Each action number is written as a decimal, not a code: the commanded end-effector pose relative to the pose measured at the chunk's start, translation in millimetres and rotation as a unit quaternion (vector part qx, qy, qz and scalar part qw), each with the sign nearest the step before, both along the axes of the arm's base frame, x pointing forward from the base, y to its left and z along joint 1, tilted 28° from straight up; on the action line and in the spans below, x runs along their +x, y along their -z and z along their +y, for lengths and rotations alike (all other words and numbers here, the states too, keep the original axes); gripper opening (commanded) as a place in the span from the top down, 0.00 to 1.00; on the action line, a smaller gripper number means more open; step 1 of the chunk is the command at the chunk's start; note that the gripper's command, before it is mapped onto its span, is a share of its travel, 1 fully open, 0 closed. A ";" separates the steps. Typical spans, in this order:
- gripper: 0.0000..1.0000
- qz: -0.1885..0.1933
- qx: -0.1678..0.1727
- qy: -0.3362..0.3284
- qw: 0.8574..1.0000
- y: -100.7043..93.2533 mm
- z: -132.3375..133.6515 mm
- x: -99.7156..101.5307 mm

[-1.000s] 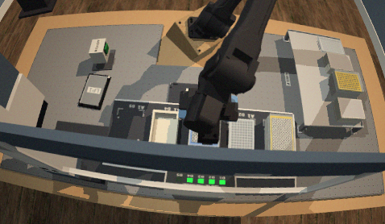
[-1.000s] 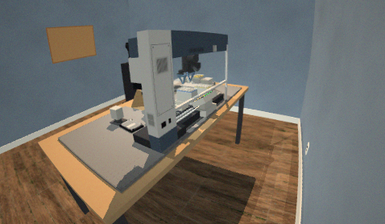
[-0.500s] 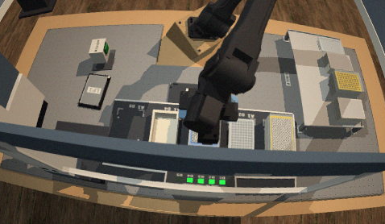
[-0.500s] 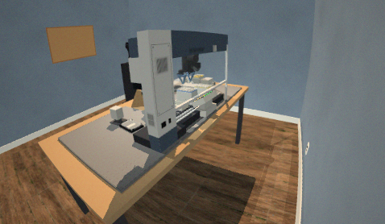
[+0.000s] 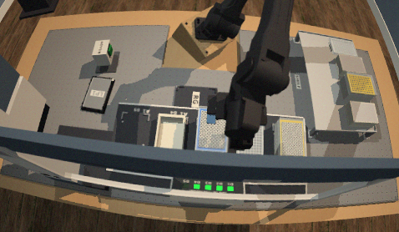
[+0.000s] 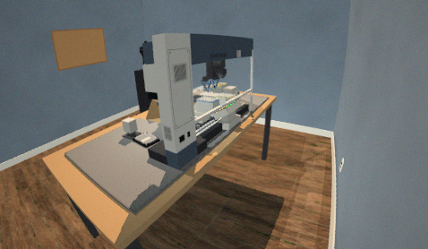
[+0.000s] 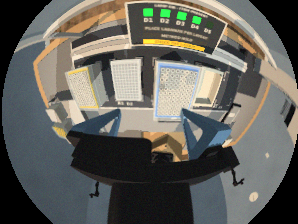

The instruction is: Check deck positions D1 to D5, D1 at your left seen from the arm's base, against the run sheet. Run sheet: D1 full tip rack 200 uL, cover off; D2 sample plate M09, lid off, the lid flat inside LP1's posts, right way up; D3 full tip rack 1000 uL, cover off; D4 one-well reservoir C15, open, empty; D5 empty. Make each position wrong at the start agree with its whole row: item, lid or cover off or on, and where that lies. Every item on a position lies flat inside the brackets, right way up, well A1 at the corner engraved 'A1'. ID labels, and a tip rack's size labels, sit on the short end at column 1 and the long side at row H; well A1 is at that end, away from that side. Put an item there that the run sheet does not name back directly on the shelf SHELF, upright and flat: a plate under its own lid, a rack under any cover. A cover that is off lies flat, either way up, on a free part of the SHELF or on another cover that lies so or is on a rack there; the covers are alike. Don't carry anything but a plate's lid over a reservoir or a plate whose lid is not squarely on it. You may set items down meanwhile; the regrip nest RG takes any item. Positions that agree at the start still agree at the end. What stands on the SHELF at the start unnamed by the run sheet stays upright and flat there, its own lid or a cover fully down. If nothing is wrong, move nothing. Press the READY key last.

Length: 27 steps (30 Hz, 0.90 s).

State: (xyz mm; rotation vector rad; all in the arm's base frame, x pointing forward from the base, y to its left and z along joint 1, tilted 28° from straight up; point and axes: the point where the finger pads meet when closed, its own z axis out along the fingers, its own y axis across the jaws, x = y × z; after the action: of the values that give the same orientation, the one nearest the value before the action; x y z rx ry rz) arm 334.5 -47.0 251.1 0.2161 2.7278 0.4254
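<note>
The end effector was held wide open with nothing between its blue fingers, above the row of deck positions near the front edge of the bench. In the top view, the arm was seen reaching from its base at the back edge and covering part of the white plate.

Along the deck, four items were seen side by side. A cream reservoir, open, was set toward the left. Just beside it on the right, a blue-framed rack was seen, then the white plate, then a yellow-framed rack nearest the right edge. To the left of the reservoir, a dark position was left bare inside its brackets. In the wrist view, the blue-framed rack and the plate were seen just ahead of the fingers, with the yellow-framed rack to the left of the plate.

Behind the deck, the RG nest was marked by a white label. Toward the left back corner, the READY key was mounted, and a dark flat frame was laid in front of it. Along the right edge, the shelf carried several boxes, among them a yellow-topped rack.

On the front panel, four green lamps were lit.
</note>
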 end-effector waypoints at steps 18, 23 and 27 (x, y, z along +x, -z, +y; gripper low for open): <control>0.00 -0.023 0.000 0.017 1.000 -45.0 66.2 17.7; 0.00 -0.023 0.000 0.017 1.000 -45.0 66.2 17.7; 0.00 -0.023 0.000 0.017 1.000 -45.0 66.2 17.7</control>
State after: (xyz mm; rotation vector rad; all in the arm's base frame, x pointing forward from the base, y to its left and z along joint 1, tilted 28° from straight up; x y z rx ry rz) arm 342.2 22.4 270.9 0.2430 2.7400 0.4252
